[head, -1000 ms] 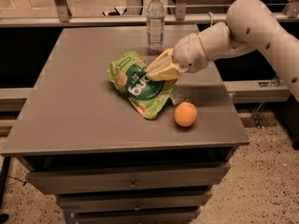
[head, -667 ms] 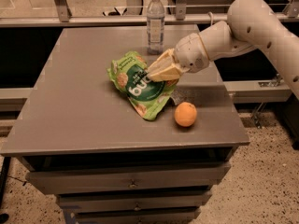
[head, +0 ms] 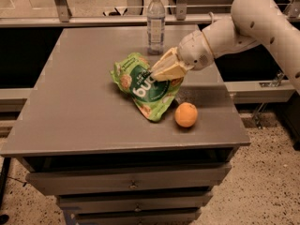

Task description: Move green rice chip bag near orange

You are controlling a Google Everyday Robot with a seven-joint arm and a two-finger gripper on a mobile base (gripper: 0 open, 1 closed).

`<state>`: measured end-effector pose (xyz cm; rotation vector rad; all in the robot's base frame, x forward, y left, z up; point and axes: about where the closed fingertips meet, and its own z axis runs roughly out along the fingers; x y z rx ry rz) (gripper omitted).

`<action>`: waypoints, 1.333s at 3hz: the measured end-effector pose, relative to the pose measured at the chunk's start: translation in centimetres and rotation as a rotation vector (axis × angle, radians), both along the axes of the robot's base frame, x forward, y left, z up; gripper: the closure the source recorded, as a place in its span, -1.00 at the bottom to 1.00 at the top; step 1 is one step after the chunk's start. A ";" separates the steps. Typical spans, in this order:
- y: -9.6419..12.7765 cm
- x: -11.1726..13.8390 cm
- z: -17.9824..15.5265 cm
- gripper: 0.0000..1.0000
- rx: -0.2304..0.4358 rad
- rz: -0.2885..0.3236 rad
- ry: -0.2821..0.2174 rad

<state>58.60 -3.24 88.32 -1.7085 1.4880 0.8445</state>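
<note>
The green rice chip bag lies on the grey table, near its middle right. Its lower corner is close to the orange, which sits to the bag's right near the front edge. My gripper reaches in from the right on a white arm and is at the bag's upper right side, with its tan fingers touching the bag and pinching its top edge.
A clear water bottle stands upright at the back of the table, just behind the bag. The table has drawers below its front edge. A metal rail and a glass partition run behind the table.
The gripper and bag have moved slightly; the orange stands as before.
</note>
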 end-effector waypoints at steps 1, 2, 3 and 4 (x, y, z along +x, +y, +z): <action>-0.1 0.0 0.0 1.00 -0.003 -0.001 0.006; -0.1 -0.1 -0.1 0.70 -0.012 -0.005 0.019; -0.3 -0.1 -0.1 0.24 -0.021 -0.010 0.028; -0.4 -0.1 -0.1 -0.23 -0.029 -0.012 0.033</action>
